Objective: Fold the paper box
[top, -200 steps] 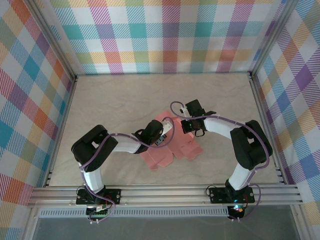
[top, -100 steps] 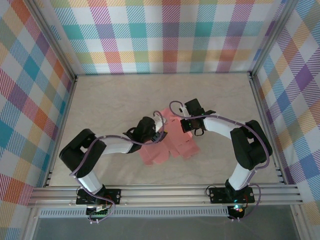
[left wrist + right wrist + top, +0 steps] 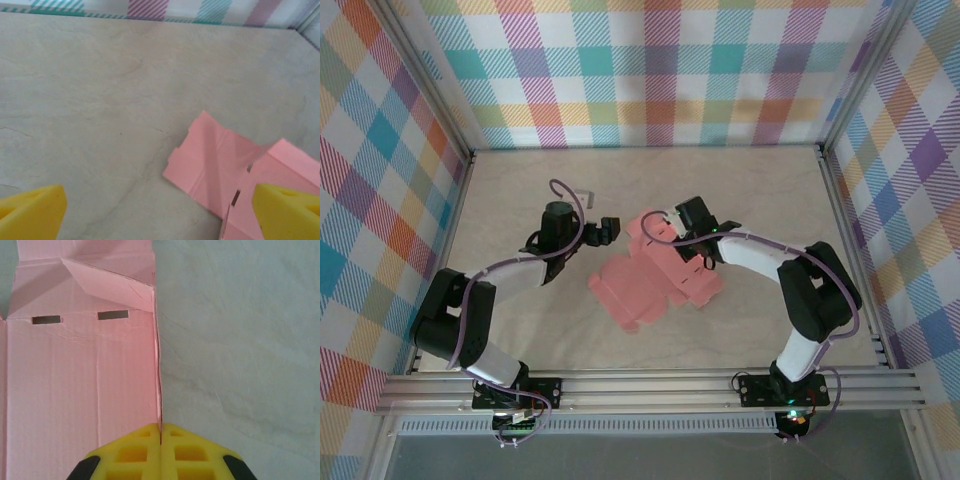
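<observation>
Since a second before, my left arm [image 3: 520,270] had swung off the sheet toward the left wall, and its jaws had gone from pressed together to spread wide. They hung over bare worktop [image 3: 100,75], just beside the near flap of the paper box [image 3: 225,165], and touched nothing. My right jaws were pressed together, and the thin edge of the card ran straight in between the yellow fingertips [image 3: 135,445], so they pinched one side edge of the paper box [image 3: 80,380].

The paper box [image 3: 655,275] lay mid-worktop between my two arms. It was salmon-pink card, mostly flat and opened out. Two narrow slots [image 3: 113,315] cut a crease line, and beyond them a small flap [image 3: 110,285] was creased on the diagonal. The far corner by my right jaws looked slightly raised. How far it stood off the worktop I could not tell.

By my judgement the folding was at an early stage, a re-grip between folds, with one side wall held upright by my right jaws. The next move called for the right pinch to keep its panel up along the crease without dragging the sheet. The left jaws would have to come back onto a fresh flap and steady it.
</observation>
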